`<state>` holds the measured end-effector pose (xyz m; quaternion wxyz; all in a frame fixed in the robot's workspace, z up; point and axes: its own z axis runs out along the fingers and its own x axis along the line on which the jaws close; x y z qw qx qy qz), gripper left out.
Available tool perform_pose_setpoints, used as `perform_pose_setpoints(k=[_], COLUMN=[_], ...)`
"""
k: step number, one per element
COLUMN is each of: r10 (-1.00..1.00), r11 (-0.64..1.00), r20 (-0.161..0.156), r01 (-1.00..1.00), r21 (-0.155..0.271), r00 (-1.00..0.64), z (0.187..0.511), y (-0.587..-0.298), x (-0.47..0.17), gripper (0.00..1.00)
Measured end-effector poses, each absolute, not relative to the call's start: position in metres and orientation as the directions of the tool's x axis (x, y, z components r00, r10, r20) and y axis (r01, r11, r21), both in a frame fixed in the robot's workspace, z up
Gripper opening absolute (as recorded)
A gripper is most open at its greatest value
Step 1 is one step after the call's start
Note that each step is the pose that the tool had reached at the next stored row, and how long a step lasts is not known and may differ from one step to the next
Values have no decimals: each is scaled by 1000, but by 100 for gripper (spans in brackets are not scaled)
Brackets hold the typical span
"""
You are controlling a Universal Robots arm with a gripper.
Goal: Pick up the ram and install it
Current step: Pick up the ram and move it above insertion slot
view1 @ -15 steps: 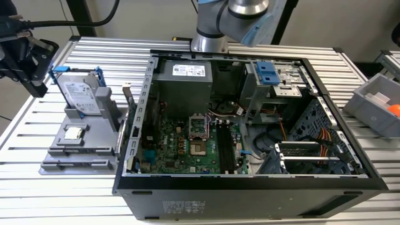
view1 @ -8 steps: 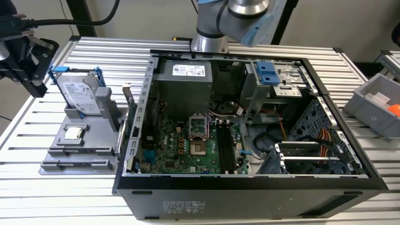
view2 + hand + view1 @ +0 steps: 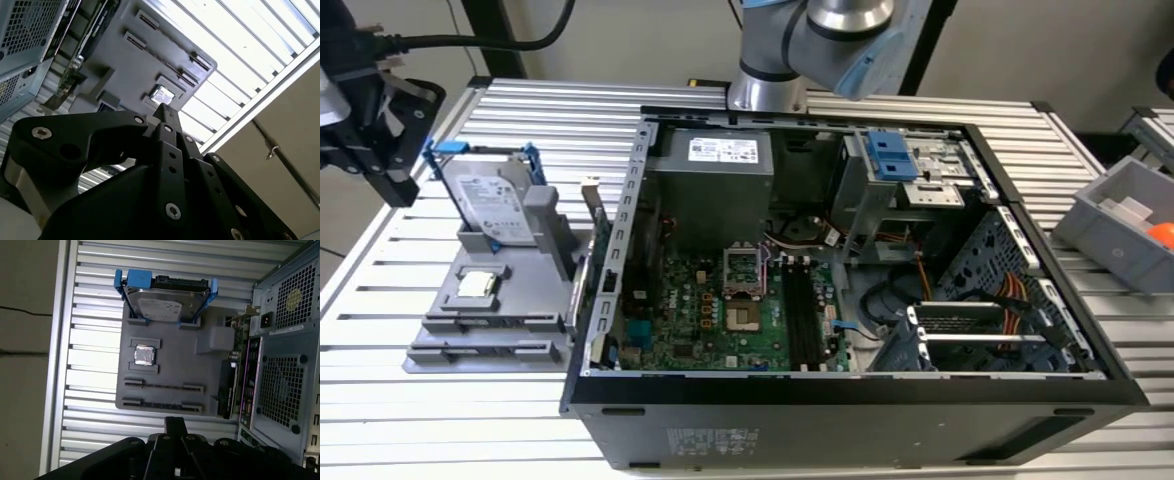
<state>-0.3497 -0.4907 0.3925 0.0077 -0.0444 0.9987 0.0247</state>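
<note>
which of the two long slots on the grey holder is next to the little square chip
The inner slot, lying between the square chip and the other slot, which runs along the edge of the grey holder.

Robotics lab or assembly test cell. Signs: industrial robot arm (image 3: 821, 25) over slatted aluminium-profile tabletop (image 3: 454, 415); opened desktop computer case (image 3: 854, 415), motherboard (image 3: 707, 320) exposed; grey moulded parts fixture (image 3: 527, 300) holding hard drive (image 3: 494, 205); grey parts bin (image 3: 1101, 235) at exterior view's right.
</note>
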Motion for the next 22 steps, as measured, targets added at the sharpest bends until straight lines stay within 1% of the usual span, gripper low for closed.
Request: perform_pose_setpoints(k=[22], r10=[-288], r11=[956], r20=[-18], r01=[-289], r21=[49], r00=[-957], z=[393], y=[-490], x=[-350], gripper=[0])
